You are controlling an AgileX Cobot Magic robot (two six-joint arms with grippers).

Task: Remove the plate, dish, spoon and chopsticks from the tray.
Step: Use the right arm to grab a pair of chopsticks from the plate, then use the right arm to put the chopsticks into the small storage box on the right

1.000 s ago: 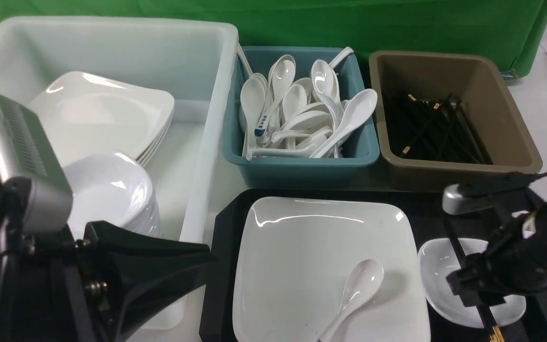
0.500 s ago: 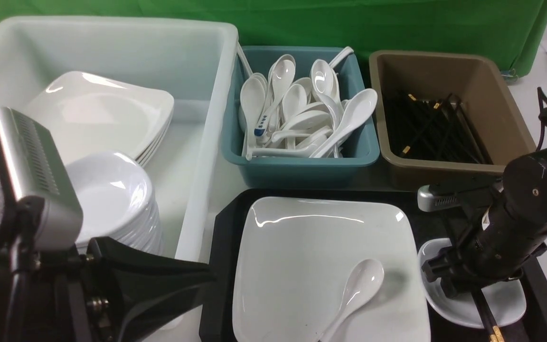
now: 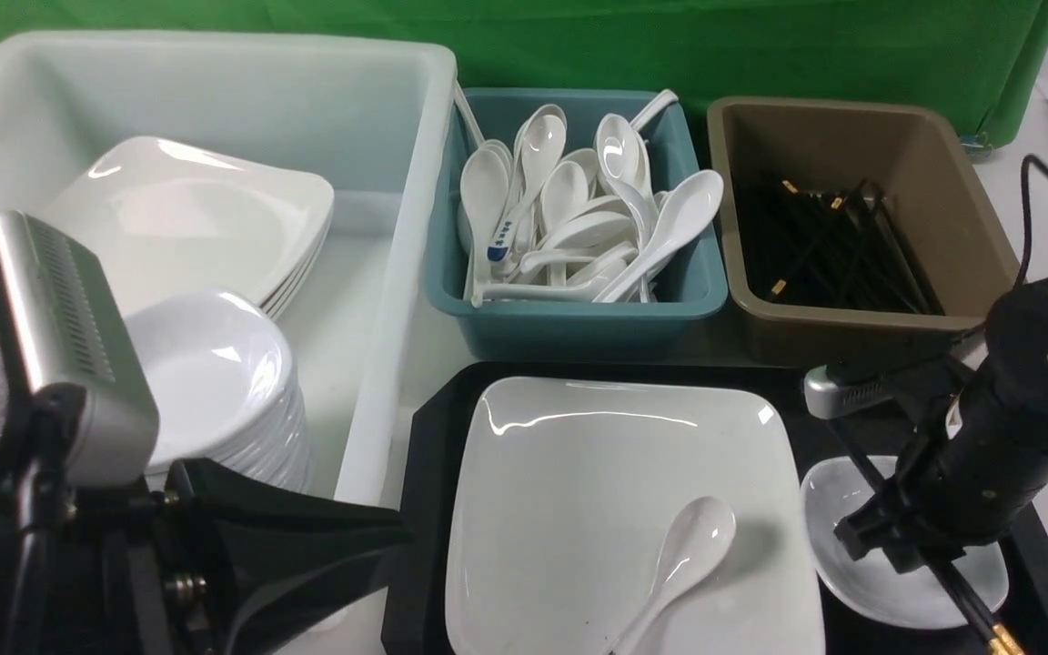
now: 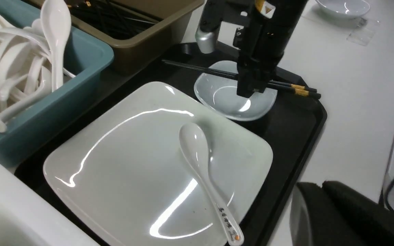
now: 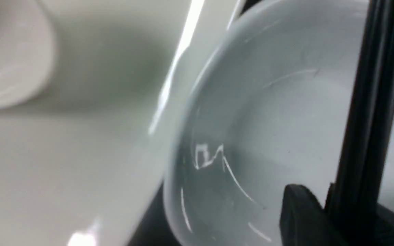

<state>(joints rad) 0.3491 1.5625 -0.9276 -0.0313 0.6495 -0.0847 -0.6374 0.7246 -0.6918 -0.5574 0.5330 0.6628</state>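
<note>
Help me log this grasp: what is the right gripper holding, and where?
The chopsticks, pinched by the right gripper past their middle, toward the gold-coloured ends.
</note>
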